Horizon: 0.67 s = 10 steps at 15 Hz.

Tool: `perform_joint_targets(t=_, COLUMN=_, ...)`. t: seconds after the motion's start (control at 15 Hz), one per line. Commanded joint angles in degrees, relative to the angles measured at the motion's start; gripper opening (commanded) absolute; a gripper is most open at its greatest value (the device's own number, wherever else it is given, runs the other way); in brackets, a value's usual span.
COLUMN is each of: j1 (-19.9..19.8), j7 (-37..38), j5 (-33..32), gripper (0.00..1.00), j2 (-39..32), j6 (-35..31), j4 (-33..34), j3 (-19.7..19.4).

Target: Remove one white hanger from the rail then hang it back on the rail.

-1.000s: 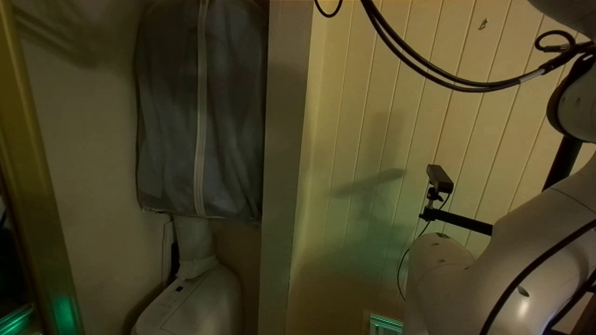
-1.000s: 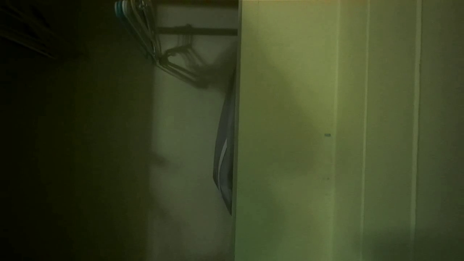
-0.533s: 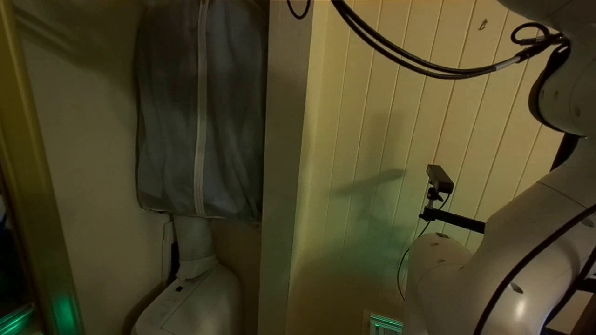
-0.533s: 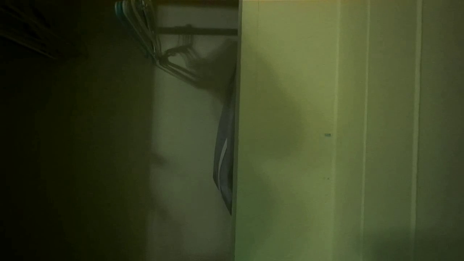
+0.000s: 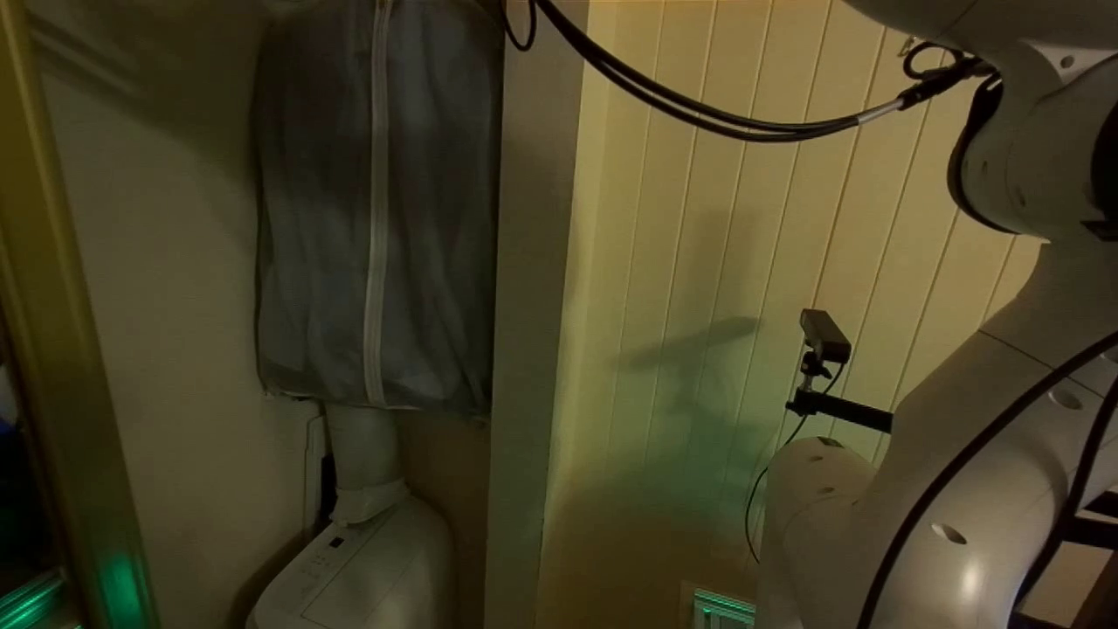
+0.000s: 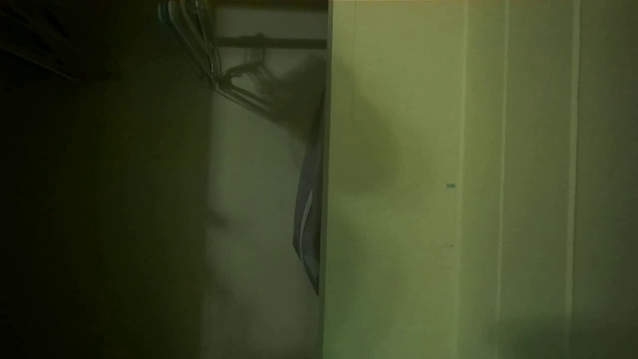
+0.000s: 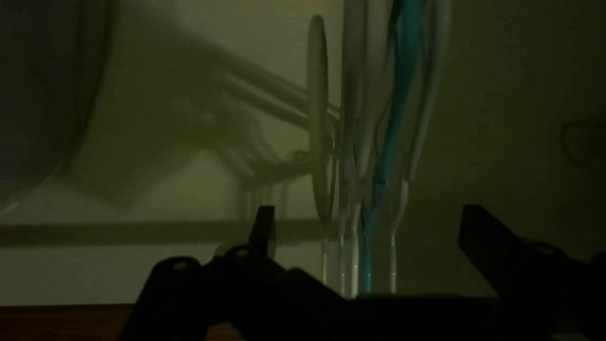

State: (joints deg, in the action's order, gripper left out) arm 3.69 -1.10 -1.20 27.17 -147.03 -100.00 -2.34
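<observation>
- Our black two-fingered gripper [image 7: 368, 227] stands wide apart, holding nothing.
- Ahead, depth unclear, slim white wire-hooked hangers [image 7: 371, 85] hang edge-on within its span, lengthwise across its closing direction.
- A slim teal hanger [image 7: 403, 85] hangs among them; we likely must single out a white.

Grey garment bag [image 5: 314, 218] hangs in both exterior views, pale zipper [image 5: 377, 218] running down its front. Below it sits a white appliance [image 5: 384, 559]; a thick pale duct [image 5: 362, 445] rises from its top, upper end hidden behind the bag. Pale post [image 5: 531, 262] stands just beside the bag, then grooved panelling [image 5: 681, 175]. Small metal hook [image 5: 906, 44] sits high on the panelling, partly hidden. Green-lit grille [image 5: 725, 609] low down. Gold-toned strip [image 5: 52, 288] runs down the left edge of an exterior view, green glint [image 5: 120, 585] near its lower end. In an exterior view, small dark mark [image 6: 450, 185] on a pale wall [image 6: 389, 279]. Wrist view: teal hanger [image 7: 400, 94] hangs; reddish-brown band [image 7: 57, 322] along bottom left.
</observation>
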Motion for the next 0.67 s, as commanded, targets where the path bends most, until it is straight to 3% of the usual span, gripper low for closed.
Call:
perform_joint_targets(t=0.0, j1=-0.71, j7=-2.26, j5=1.46, gripper=0.99, j2=-1.57, j6=0.84, j4=2.91, j3=-1.46)
perform_joint_targets(t=0.13, j1=-0.43, j7=-3.29, j5=1.93, gripper=0.88, j2=-1.4, j6=1.15, j4=2.51, j3=-2.42)
perform_joint_targets(t=0.2, j1=-0.31, j7=-3.68, j5=2.03, gripper=0.76, j2=-1.36, j6=0.95, j4=2.22, j3=-2.74)
perform_joint_targets(t=0.33, j1=0.32, j7=-4.58, j5=2.59, gripper=0.69, j2=-1.37, j6=0.9, j4=1.97, j3=-3.24)
perform_joint_targets(t=0.47, j1=0.68, j7=-5.26, j5=3.02, gripper=0.54, j2=-1.39, j6=1.05, j4=1.95, j3=-3.35)
perform_joint_targets(t=0.6, j1=1.35, j7=-6.15, j5=4.0, gripper=0.33, j2=-1.28, j6=1.42, j4=1.96, j3=-3.49)
